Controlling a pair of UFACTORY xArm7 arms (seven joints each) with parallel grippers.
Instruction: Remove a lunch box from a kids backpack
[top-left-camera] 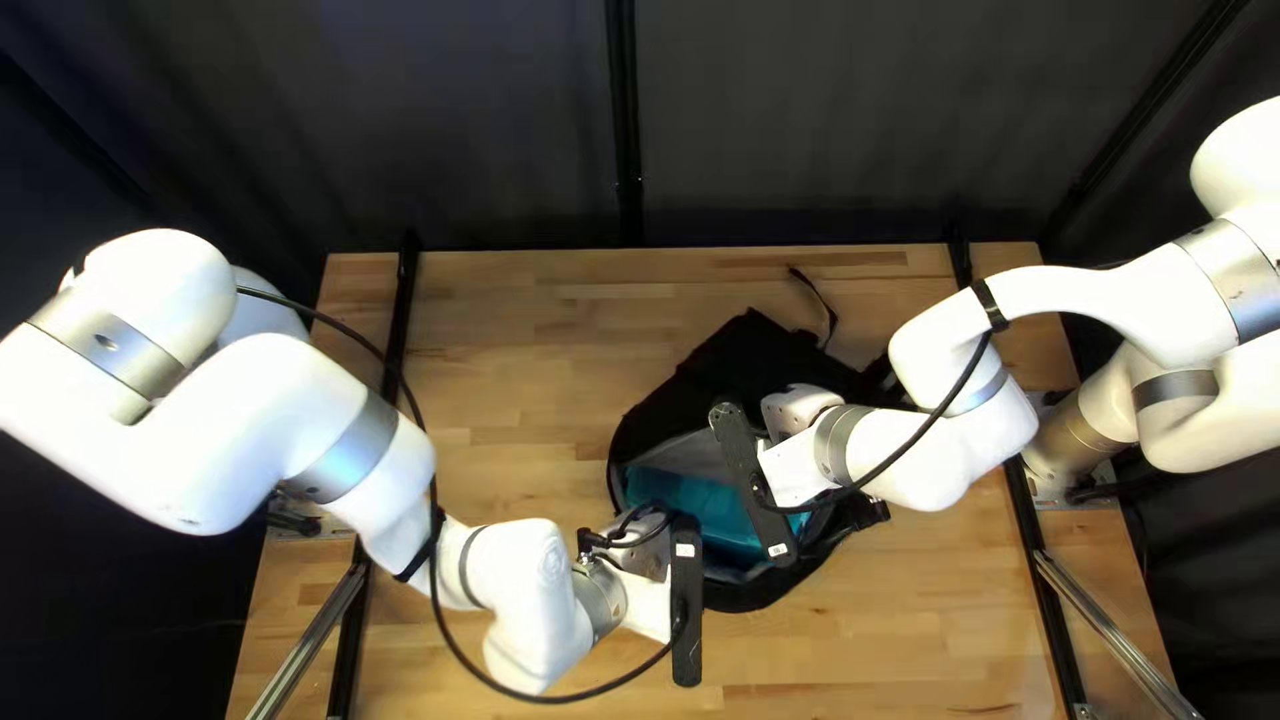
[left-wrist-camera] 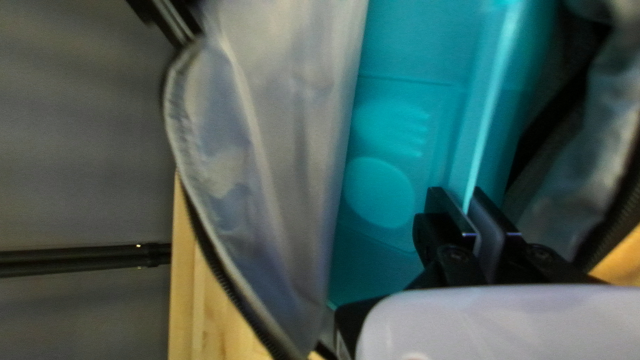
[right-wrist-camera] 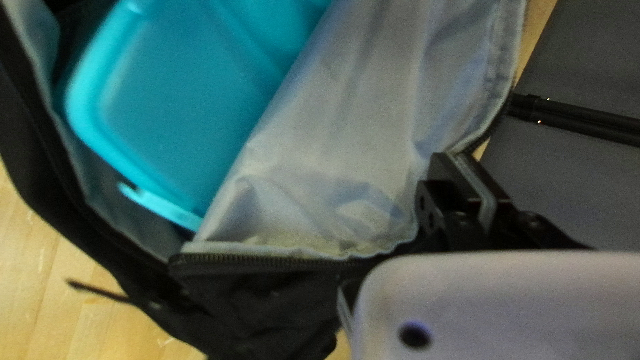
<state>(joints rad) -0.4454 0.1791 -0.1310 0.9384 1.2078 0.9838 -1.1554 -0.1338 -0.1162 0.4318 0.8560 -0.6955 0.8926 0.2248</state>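
The black backpack (top-left-camera: 714, 380) lies unzipped on the table, a teal lunch box (top-left-camera: 694, 496) inside it. My left gripper (top-left-camera: 687, 600) is over the bag's near left side, my right gripper (top-left-camera: 754, 480) over its opening; both sets of tips are hidden from above. In the left wrist view, my left gripper (left-wrist-camera: 470, 200) is shut on a raised rim of the lunch box (left-wrist-camera: 380, 190). The right wrist view has my right gripper (right-wrist-camera: 463, 167) shut on the edge of the backpack's grey-lined flap (right-wrist-camera: 333, 133), beside the lunch box (right-wrist-camera: 173, 113).
Bare wooden table (top-left-camera: 520, 334) surrounds the bag. A loose strap (top-left-camera: 816, 300) extends from its far side. Black rails run along both table sides, and a dark curtain (top-left-camera: 800, 120) hangs behind. Both forearms reach over the bag, their grippers close together.
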